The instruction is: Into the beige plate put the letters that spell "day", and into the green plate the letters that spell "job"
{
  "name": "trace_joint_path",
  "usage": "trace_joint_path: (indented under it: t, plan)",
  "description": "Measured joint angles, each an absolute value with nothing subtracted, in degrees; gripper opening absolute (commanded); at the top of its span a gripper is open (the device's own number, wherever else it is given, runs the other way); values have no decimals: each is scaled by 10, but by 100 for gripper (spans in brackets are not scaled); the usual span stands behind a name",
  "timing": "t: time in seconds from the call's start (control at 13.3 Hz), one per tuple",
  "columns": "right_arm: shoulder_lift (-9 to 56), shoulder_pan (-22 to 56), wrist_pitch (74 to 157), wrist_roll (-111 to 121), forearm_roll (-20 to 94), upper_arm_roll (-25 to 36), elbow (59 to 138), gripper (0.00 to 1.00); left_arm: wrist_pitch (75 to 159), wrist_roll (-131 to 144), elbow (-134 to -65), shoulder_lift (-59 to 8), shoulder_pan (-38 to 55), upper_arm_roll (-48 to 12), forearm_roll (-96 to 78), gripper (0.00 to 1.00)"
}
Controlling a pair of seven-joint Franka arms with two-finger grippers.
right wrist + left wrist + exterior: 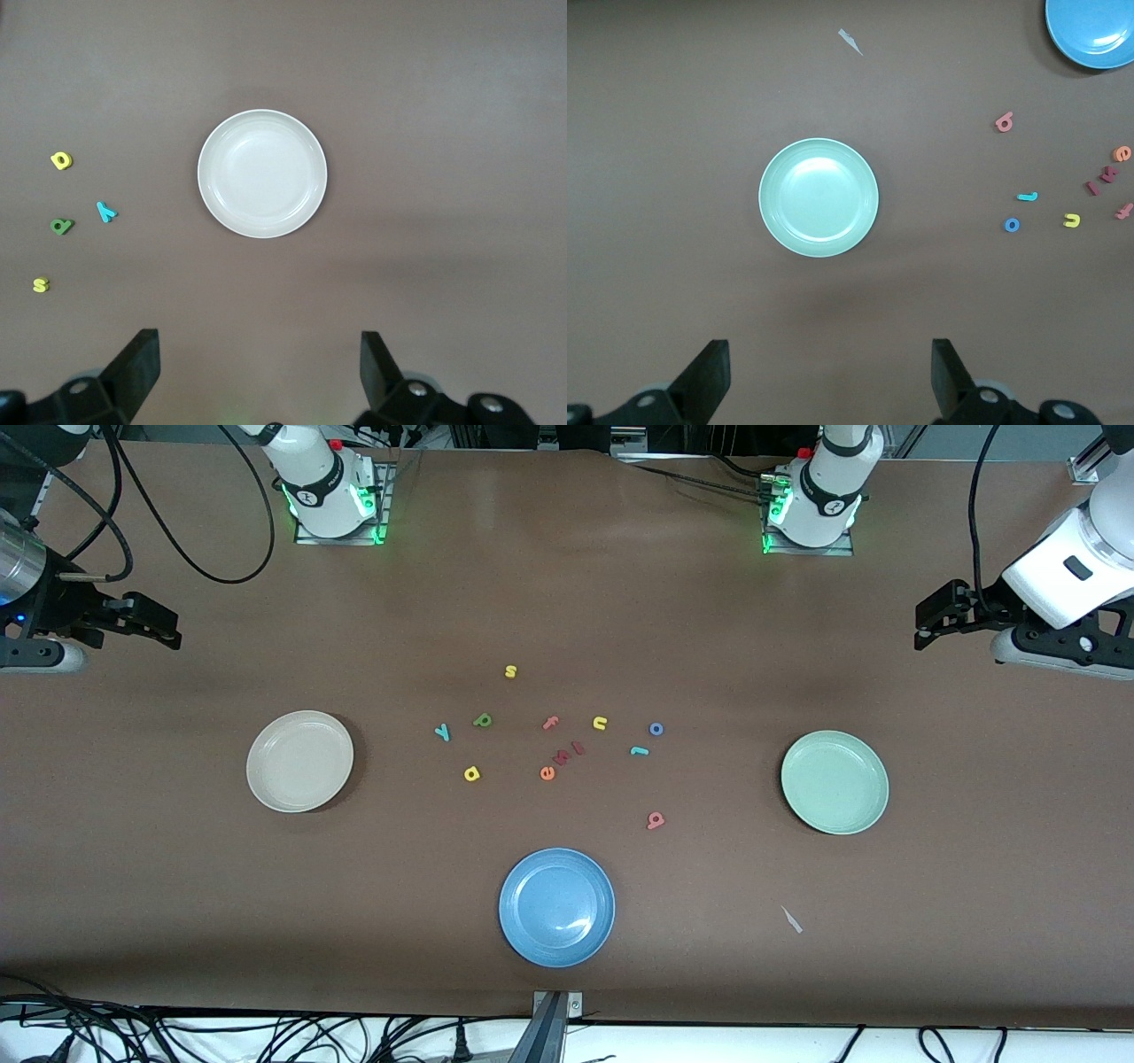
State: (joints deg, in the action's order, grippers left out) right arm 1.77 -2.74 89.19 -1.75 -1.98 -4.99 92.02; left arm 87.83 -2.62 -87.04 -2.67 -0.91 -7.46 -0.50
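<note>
The beige plate (299, 761) (262, 173) lies toward the right arm's end, the green plate (834, 781) (819, 197) toward the left arm's end. Between them lie the green d (482, 720) (61, 227), yellow a (471, 773) (61, 160), teal y (442, 732) (106, 212), teal j (639, 751) (1027, 197), blue o (656, 729) (1012, 225) and salmon b (656, 820) (1004, 122). Both arms wait: my left gripper (923, 627) (830, 372) hangs open above its table end, and my right gripper (170, 631) (260, 367) hangs open above the other end.
A blue plate (556, 906) sits nearest the front camera. Other letters lie among the task letters: yellow s (510, 671), pink f (550, 723), yellow u (600, 724), orange e (547, 772), two dark red ones (570, 753). A paper scrap (791, 919) lies near the green plate.
</note>
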Motion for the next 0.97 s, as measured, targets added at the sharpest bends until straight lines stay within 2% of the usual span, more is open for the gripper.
trace_joint_path:
  t: [0.97]
  plan:
    - [18, -27, 885, -18, -20, -50, 920, 100, 878, -26, -870, -27, -9, -75, -5, 100]
